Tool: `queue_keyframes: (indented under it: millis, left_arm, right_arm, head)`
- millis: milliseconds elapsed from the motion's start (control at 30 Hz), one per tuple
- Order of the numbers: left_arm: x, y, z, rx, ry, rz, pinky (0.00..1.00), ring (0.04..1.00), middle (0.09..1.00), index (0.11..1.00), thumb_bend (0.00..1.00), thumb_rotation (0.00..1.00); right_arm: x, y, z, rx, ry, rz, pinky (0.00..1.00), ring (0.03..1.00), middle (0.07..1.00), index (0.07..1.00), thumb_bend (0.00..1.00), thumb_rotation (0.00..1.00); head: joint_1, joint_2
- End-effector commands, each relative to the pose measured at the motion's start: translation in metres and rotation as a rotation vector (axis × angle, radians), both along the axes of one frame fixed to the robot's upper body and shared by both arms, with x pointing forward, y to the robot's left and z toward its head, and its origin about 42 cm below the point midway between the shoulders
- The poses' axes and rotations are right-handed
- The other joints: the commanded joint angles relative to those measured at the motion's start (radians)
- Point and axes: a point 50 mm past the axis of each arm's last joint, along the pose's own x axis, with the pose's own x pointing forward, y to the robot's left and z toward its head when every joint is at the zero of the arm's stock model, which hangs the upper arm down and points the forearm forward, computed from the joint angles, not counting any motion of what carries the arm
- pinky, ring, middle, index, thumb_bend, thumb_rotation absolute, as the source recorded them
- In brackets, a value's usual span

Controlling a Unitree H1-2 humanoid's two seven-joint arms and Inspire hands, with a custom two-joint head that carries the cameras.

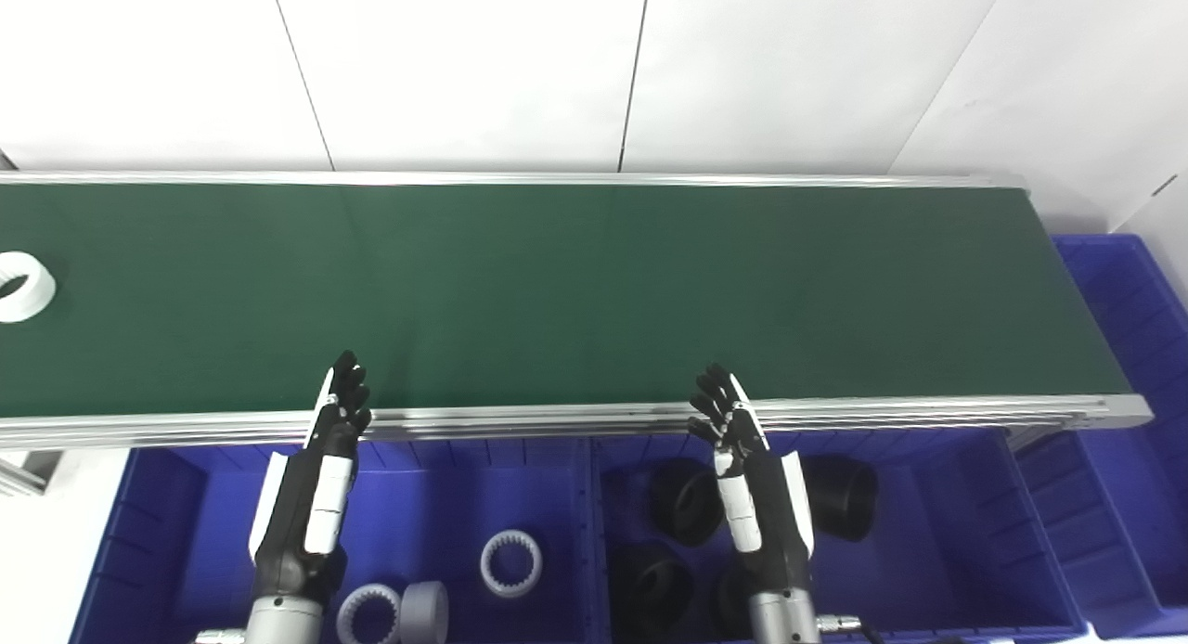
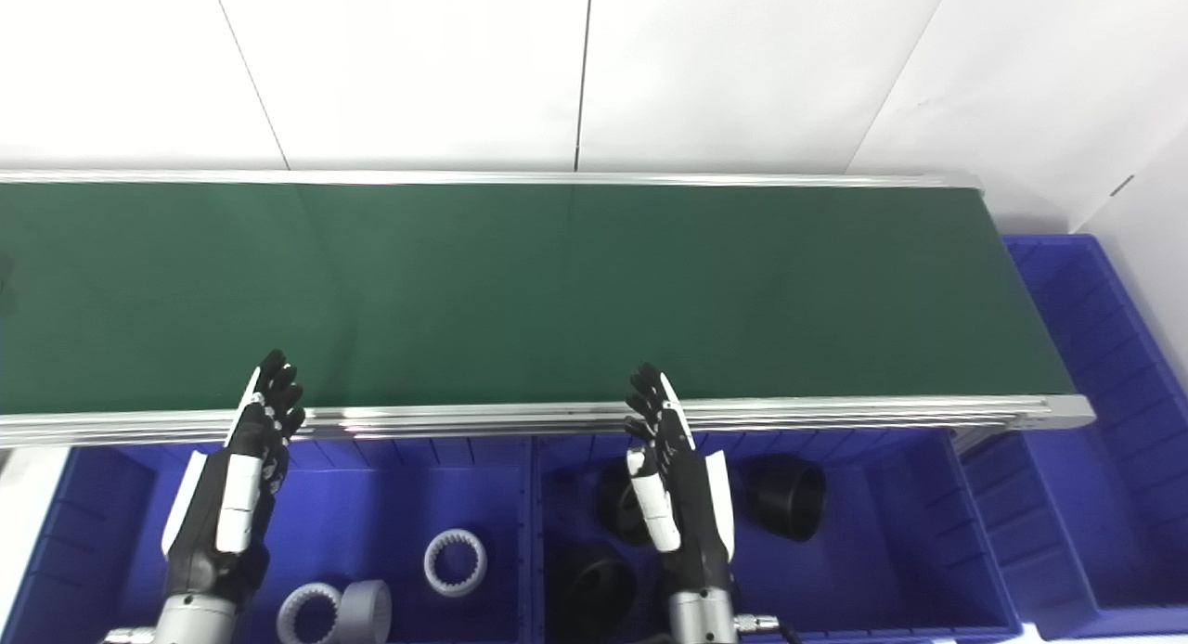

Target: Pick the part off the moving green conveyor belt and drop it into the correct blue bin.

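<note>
Nearest, the left blue plastic bin (image 1: 167,533) holds white toothed rings (image 1: 510,562), the right blue plastic bin (image 1: 928,551) black cylindrical parts (image 1: 840,495). Both the left hand (image 1: 339,412) and right hand (image 1: 729,421) hover empty with fingers spread at the belt edge. Farther off, a white plastic ring (image 1: 20,287) rides the green conveyor belt (image 1: 594,291) at its far left, unpicked; grasp and drop remain.

A ring part (image 1: 20,287) lies at the conveyor belt's (image 1: 575,291) far left; bins (image 1: 445,495) sit before it.

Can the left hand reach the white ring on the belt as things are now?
Probably not yet. The white ring lies at the far left edge of the green belt, well left of the open left hand at the belt's near rail. Nothing stands between them.
</note>
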Motion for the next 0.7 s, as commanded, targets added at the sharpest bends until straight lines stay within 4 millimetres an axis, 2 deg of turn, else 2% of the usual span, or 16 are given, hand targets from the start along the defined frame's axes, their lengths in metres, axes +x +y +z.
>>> queue_keyframes:
  millis: [0,133,233,333,467,667]
  left_arm:
    - [-0.002,-0.005,0.018,-0.029,-0.067,0.016,1.0,1.0,1.0,1.0,0.71,1.0]
    - [-0.009,-0.001,0.026,-0.065,-0.067,0.019,1.0,1.0,1.0,1.0,0.76,0.98]
    - [-0.013,0.003,0.029,-0.107,-0.05,0.025,1.0,1.0,1.0,1.0,0.66,0.97]
    - [-0.017,0.004,0.028,-0.095,-0.035,0.022,1.0,1.0,1.0,1.0,0.65,0.96]
    - [-0.023,0.008,0.024,-0.04,-0.04,-0.011,1.0,1.0,1.0,1.0,0.7,0.99]
    - [-0.021,0.007,0.014,-0.022,-0.052,-0.024,1.0,1.0,1.0,1.0,0.71,1.0]
  right_arm:
    - [-0.002,-0.002,0.011,-0.004,-0.041,-0.008,0.85,0.915,0.941,0.958,0.79,0.99]
    - [-0.004,-0.004,0.013,0.002,-0.045,-0.027,0.86,0.914,0.938,0.958,0.82,0.98]
    - [-0.003,-0.006,0.014,0.003,-0.043,-0.031,0.86,0.91,0.934,0.954,0.81,0.97]
    - [-0.003,-0.01,0.014,0.01,-0.041,-0.028,0.87,0.917,0.939,0.956,0.8,0.97]
    - [-0.004,-0.011,0.014,0.014,-0.04,-0.026,0.88,0.916,0.937,0.957,0.8,0.96]
    - [-0.005,-0.009,0.013,0.017,-0.037,-0.032,0.86,0.909,0.929,0.953,0.8,0.95]
  head:
    - [0.002,0.007]
    - [-0.008,0.017]
    - [-0.008,0.03]
    - [-0.004,0.034]
    - [0.0,0.029]
    - [0.0,0.017]
